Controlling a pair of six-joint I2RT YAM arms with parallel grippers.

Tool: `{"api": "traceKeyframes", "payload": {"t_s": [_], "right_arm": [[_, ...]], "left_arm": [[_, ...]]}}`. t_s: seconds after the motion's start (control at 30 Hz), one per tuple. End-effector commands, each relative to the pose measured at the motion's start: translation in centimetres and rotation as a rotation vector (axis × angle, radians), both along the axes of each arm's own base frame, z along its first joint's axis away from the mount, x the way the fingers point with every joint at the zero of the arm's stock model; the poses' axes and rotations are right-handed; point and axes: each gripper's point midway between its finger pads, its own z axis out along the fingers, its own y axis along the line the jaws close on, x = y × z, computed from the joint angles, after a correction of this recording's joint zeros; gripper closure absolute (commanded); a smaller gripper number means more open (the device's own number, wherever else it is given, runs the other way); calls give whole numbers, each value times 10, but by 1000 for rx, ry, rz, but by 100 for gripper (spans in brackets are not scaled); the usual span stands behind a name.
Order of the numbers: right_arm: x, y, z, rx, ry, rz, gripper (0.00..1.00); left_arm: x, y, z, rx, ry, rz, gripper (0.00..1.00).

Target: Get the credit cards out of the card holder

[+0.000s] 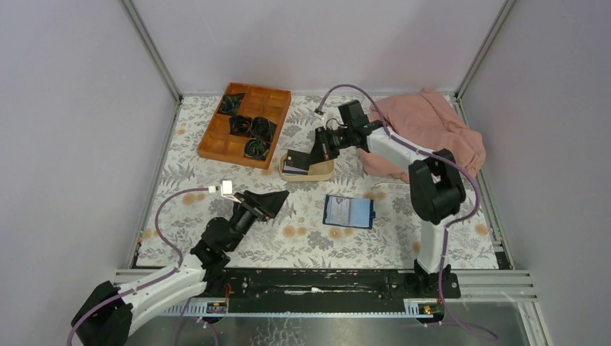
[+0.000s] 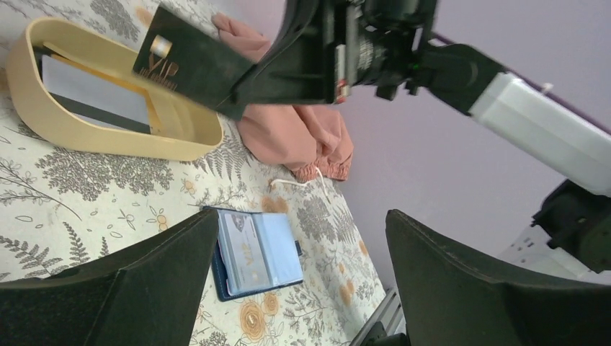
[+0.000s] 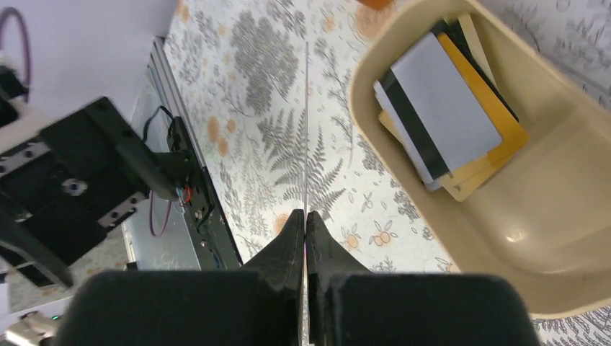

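The card holder [image 1: 349, 211] lies mid-desk [image 1: 216, 238]. At its eleven o'clock sits the dish [image 1: 326, 173], with credit cards [image 3: 447, 119] stacked inside. The tray [image 1: 245, 124] lies beyond, and the cloth [image 1: 432, 130] is at one o'clock.

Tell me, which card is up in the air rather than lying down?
The black VIP card, pinched by the right gripper near the beige dish; the other cards lie stacked inside it.
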Motion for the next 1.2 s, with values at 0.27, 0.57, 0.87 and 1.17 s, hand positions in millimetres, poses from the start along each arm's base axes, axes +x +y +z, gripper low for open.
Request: {"api": "traceKeyframes", "payload": {"t_s": [0.27,0.57,0.87,1.17], "right_arm": [[5,5,-49,-13,143,95,100],[28,8,-42,22,130,83,100],[39,3,-67,6,180,66,100],[48,-4,-77,-65,132,7,61]], "left_arm": [[3,24,-23,140,13,84,10],[4,20,-34,168,12,64,10],[8,17,-32,184,1,59,10],[11,16,-39,194,15,52,6]]}}
